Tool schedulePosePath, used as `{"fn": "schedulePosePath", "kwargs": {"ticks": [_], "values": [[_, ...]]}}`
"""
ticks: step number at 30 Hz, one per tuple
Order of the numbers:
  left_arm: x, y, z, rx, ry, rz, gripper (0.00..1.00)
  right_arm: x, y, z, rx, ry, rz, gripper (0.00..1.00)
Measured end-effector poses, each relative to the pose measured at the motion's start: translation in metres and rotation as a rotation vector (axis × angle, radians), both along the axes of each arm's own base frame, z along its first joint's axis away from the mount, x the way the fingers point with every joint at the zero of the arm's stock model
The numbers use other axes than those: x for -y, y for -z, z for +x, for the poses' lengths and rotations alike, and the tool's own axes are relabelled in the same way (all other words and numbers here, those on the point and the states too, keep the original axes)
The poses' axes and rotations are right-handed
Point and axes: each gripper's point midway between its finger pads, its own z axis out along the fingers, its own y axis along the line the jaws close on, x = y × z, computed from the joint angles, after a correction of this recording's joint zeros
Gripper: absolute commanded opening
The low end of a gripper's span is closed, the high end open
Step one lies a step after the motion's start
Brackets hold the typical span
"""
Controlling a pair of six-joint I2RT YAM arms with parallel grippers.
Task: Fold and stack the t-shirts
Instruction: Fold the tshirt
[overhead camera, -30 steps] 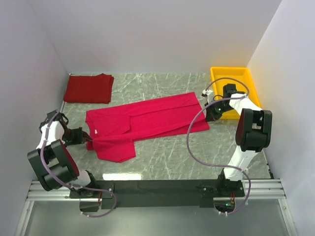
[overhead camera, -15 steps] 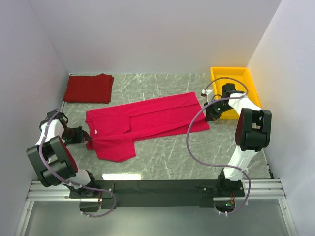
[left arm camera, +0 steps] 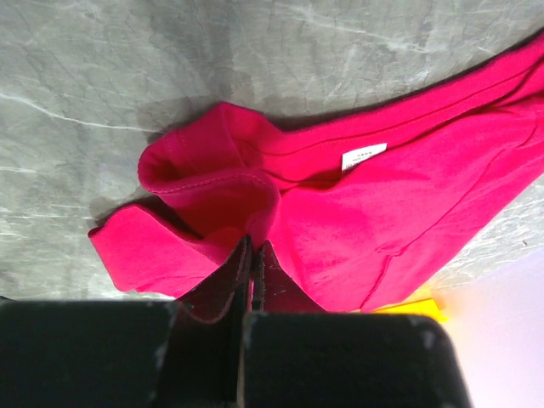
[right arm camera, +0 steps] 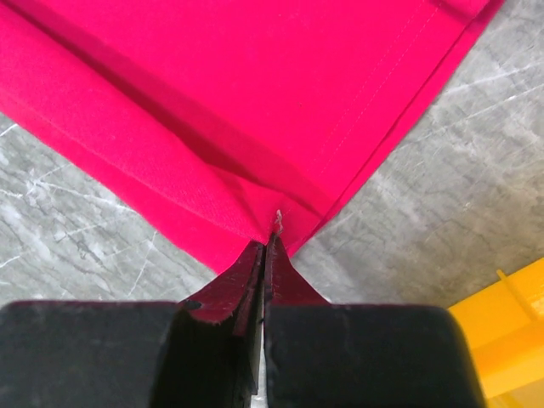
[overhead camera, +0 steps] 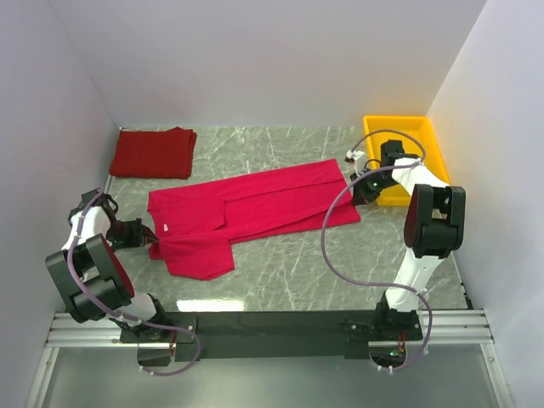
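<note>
Crimson shirt (overhead camera: 255, 208): spread out across the middle of the worktop (overhead camera: 297, 272), running from lower left to upper right of the top view, with one flap hanging toward the bottom of the frame
Neck label (left arm camera: 364, 156): tiny white tag facing up, near the shirt's left end
Left fingers (left arm camera: 217, 293): clenched on a bunched-up fold of the crimson cloth at the left end, close to the tag
Right fingers (right arm camera: 229, 289): pinched tight on a corner at the shirt's right end, cloth pulled into a little peak there
Dark red shirt (overhead camera: 153, 153): folded up, sitting in the upper left corner, apart from the crimson one
Yellow tray (overhead camera: 399, 121): upper right corner, just beside the right arm's wrist
</note>
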Motion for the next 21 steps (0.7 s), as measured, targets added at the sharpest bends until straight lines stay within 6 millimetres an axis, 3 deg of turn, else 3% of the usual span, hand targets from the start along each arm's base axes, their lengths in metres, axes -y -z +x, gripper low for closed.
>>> {"fn": "schedulePosePath", "kwargs": {"ticks": [21], "values": [[-0.002, -0.003, 0.004, 0.011, 0.0, 0.006, 0.02, -0.004, 0.0, 0.014, 0.008, 0.015, 0.001, 0.0]]}}
